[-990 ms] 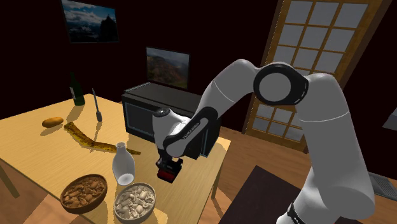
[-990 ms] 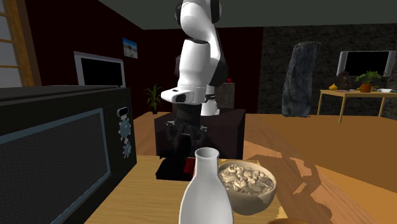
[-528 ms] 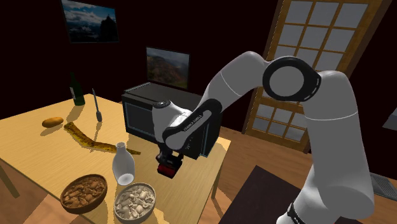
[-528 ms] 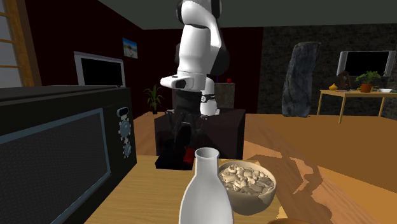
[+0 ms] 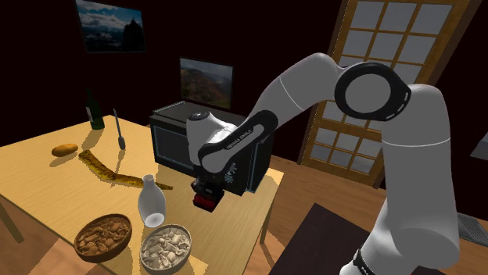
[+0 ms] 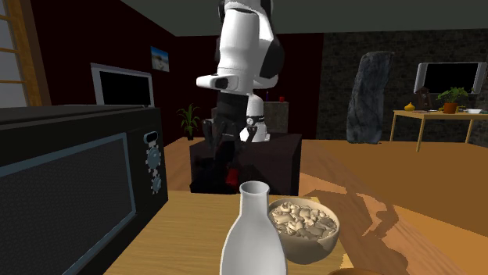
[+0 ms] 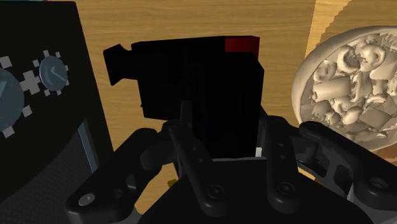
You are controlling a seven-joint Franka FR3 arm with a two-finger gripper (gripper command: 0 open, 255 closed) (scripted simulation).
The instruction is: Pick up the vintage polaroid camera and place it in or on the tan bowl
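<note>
In the shoulder view, the nearer bowl (image 5: pixel 166 248) sits just before the bottle (image 5: pixel 152 205), the other bowl (image 5: pixel 102 236) front-left of it, the microwave (image 5: pixel 176 144) behind, the camera (image 5: pixel 206 201) right.

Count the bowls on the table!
2. In the shoulder view, a pale bowl sits just in front of the white bottle, and a brown bowl sits left of it. The microwave could hide more.

Microwave (image 5: pixel 168 142) crowds the tool (image 5: pixel 207 194) & its polaroid camera (image 7: pixel 197 89) on one side. White bottle (image 5: pixel 152 205) stands just beside the tan bowl (image 5: pixel 166 248). Bare surface (image 5: pixel 233 221) btwn tool & bowl.
</note>
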